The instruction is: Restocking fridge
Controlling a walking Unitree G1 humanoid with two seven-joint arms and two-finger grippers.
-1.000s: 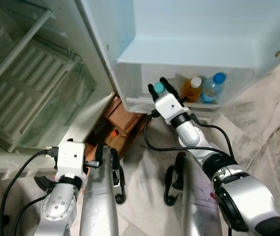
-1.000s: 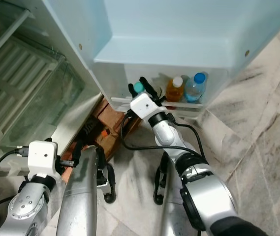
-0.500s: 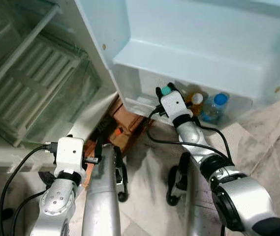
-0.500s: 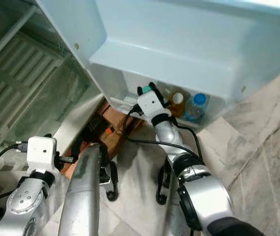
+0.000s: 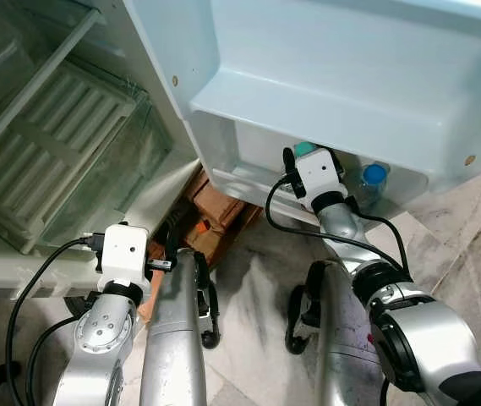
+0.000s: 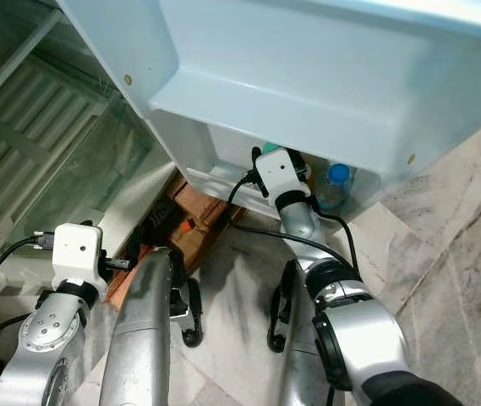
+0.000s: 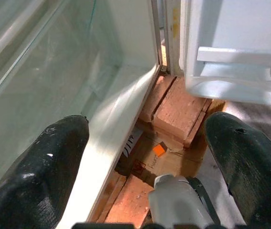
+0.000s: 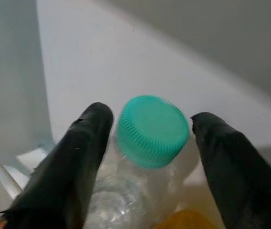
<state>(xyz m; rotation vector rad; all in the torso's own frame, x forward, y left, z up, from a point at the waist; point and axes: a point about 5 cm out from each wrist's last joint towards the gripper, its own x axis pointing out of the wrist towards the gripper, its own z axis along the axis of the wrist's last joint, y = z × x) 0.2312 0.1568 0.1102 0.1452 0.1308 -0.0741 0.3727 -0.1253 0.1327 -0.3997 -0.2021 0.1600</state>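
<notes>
Left eye view: the right claw (image 5: 306, 154) is seen reaching into the lowest door shelf (image 5: 248, 179) of the open fridge, at about one o'clock from picture centre. A green-capped bottle (image 5: 306, 149) is carried between its fingers. A blue-capped bottle (image 5: 372, 179) is stood in the same shelf, just beside at three o'clock of the claw. The left claw (image 5: 143, 236) is held low at seven o'clock, over the bricks (image 5: 215, 207) under the fridge.

Right eye view: the same arrangement is recorded; nothing further is added.

Left wrist view: the left claw's fingers (image 7: 45, 176) are spread wide with nothing between them; it is judged idle.

Right wrist view: the green cap is flanked by both fingers (image 8: 73, 162), which grip the clear bottle at the shoulder. An orange shape, too little shown to identify, is noted close beneath.

Assessment: placement is judged under way. The bottle should be lowered upright until seated on the shelf floor, kept off the neighbouring bottles, and only then released.
</notes>
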